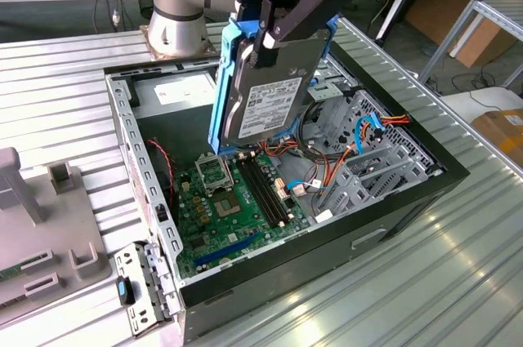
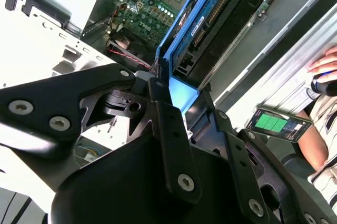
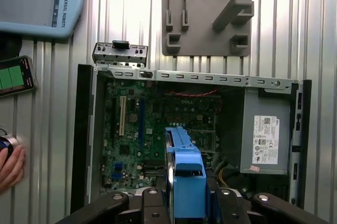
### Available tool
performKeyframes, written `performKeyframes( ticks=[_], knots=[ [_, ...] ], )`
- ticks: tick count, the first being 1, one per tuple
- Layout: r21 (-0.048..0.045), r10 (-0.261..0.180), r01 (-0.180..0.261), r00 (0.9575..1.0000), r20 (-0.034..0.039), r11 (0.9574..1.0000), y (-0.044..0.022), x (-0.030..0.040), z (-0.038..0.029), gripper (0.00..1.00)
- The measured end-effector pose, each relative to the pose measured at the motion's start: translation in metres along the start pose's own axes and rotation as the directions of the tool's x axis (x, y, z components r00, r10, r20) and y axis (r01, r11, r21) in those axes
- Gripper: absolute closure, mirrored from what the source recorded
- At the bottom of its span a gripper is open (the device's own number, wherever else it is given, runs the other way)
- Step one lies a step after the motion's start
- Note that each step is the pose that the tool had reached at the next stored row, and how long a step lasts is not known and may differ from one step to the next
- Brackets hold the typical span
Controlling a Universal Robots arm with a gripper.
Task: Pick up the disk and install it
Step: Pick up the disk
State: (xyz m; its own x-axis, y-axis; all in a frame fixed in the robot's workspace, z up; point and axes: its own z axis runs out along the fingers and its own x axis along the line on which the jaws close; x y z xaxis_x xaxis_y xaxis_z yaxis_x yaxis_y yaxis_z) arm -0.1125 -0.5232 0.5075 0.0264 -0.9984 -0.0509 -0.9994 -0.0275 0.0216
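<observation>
1. My hand (image 1: 263, 46) is clamped on the disk (image 1: 265, 102), gripping its top edge.
2. The disk hangs nearly upright above the open computer case (image 1: 343, 253), its lower edge over the case's green circuit board (image 1: 216, 208).
3. The case lies open side up on the ribbed bench (image 1: 458, 282).

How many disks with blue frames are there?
1. The disk hangs upright in the pincer, above the open computer case. Others may be hidden inside it.
</observation>
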Motion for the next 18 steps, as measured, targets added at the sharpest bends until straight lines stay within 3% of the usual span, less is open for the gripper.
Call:
performKeyframes(
  ticks=[13, 18],
  knots=[
    [0.0000, 0.000, 0.000, 1.0000, 0.0001, 1.0000, -0.0001, 0.0029, -0.0001, 0.64],
    [0.0001, 0.000, 0.000, 1.0000, 0.0002, 1.0000, -0.0098, 0.0031, -0.0003, 0.64]
  ],
)
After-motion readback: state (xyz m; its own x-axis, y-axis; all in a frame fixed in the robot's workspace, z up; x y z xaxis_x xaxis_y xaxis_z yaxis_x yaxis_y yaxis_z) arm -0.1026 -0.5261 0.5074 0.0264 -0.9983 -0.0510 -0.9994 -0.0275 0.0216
